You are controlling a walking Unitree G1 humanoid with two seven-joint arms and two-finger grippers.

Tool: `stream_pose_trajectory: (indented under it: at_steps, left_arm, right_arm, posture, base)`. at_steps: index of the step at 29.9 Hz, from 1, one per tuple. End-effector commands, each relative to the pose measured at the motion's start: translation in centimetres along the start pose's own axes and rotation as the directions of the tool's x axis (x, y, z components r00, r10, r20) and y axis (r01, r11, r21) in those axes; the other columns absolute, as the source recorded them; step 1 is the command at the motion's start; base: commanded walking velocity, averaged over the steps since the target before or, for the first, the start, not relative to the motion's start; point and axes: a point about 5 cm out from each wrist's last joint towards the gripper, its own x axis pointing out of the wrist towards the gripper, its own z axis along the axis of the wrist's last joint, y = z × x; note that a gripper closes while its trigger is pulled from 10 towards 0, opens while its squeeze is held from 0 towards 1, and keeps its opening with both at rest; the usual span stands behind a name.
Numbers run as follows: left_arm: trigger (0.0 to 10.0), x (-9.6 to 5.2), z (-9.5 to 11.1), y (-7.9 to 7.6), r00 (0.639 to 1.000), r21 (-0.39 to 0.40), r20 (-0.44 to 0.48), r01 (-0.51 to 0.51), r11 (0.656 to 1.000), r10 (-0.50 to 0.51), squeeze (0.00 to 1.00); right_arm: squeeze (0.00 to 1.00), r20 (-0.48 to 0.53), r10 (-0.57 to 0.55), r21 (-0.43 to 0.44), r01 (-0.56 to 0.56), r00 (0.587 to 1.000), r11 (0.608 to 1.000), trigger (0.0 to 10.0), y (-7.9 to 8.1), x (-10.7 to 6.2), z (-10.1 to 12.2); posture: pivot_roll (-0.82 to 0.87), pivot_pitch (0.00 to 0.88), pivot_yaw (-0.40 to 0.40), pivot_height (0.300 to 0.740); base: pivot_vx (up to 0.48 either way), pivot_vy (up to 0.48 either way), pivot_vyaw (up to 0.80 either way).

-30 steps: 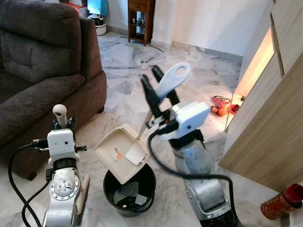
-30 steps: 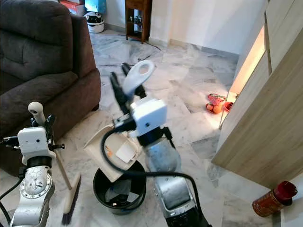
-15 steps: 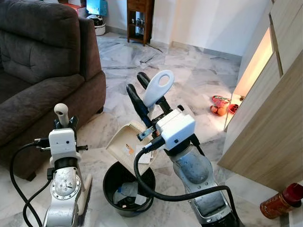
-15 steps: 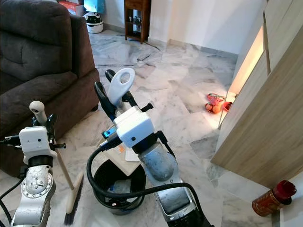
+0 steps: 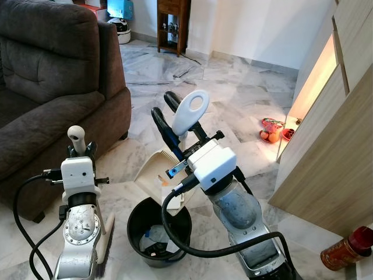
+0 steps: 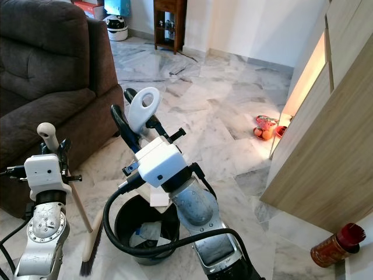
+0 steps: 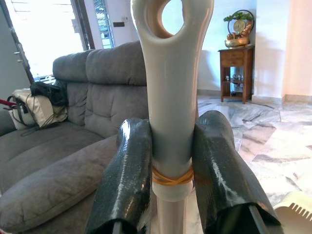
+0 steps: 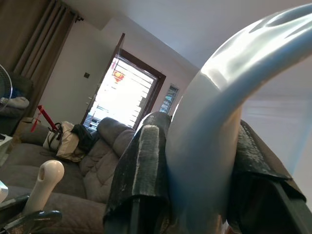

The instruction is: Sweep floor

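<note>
Dustpan (image 5: 156, 172) hangs tipped over the black bin (image 5: 158, 228), its white handle (image 5: 190, 112) clamped in the right gripper (image 5: 175, 119). Paper scraps (image 6: 143, 237) already lie inside the bin, but some litter is still in the dustpan. The left gripper (image 7: 170, 161) grips the broom (image 6: 87, 236), whose bristles rest on the marble floor (image 5: 175, 81) beside the sofa (image 5: 46, 87).

1. Both arms are showing silver, speckled metal casings with rounded joints.
2. The left arm (image 5: 78, 233) is wearing a white box-shaped wrist housing above a round disc ringed with small screws.
3. A black cable is looping out beside it.
4. The right arm (image 5: 239, 216) is carrying a larger white wrist block with a small blue tab.
5. A thick black cable is curling beneath it.
6. Long black fingers (image 7: 127, 180) are showing glossy, slightly textured surfaces.
</note>
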Motion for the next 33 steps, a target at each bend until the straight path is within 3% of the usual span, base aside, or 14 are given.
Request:
stream_pose_trajectory:
  at_steps: [1, 10, 18, 25, 29, 33]
  left_arm:
    - [10.0, 0.6, 0.9, -0.3, 0.998, 0.005, 0.056, 0.007, 1.000, -0.008, 0.00]
    - [10.0, 0.6, 0.8, -0.3, 0.998, 0.003, 0.055, 0.004, 1.000, -0.004, 0.00]
    - [10.0, 0.6, 0.8, -0.2, 0.998, 0.005, 0.055, 0.000, 1.000, 0.000, 0.00]
    - [10.0, 0.7, 0.8, -0.2, 0.998, 0.005, 0.056, 0.001, 1.000, -0.002, 0.00]
    - [10.0, 0.7, 0.8, -0.2, 0.998, 0.004, 0.056, 0.000, 1.000, 0.000, 0.00]
    - [10.0, 0.7, 0.8, -0.3, 0.998, 0.000, 0.058, -0.001, 1.000, 0.001, 0.00]
  right_arm:
    - [0.00, 0.089, -0.027, -0.012, 0.028, 0.996, 1.000, 10.0, -0.6, 0.4, 1.5]
    - [0.00, 0.088, -0.112, 0.030, 0.110, 0.990, 0.993, 10.0, -2.3, 0.8, 1.5]
    - [0.00, 0.110, 0.043, -0.098, -0.032, 0.993, 0.995, 10.0, -0.3, 0.3, 1.8]
    - [0.00, 0.102, 0.051, -0.077, -0.044, 0.993, 0.996, 10.0, 0.0, 0.2, 1.6]
    - [0.00, 0.073, -0.070, -0.046, 0.073, 0.995, 0.996, 10.0, -1.7, 0.6, 1.1]
    - [0.00, 0.042, -0.194, -0.091, 0.197, 0.980, 0.976, 10.0, -4.4, 1.0, 0.2]
  posture:
    - [0.06, 0.000, -0.054, 0.740]
    - [0.06, 0.000, -0.058, 0.740]
    - [0.06, 0.000, -0.055, 0.740]
    - [0.06, 0.000, -0.055, 0.740]
    - [0.06, 0.000, -0.056, 0.740]
    - [0.06, 0.000, -0.057, 0.740]
  base:
    - [0.000, 0.000, 0.00]
    - [0.000, 0.000, 0.00]
    - [0.000, 0.000, 0.00]
    - [0.000, 0.000, 0.00]
    - [0.000, 0.000, 0.00]
    - [0.000, 0.000, 0.00]
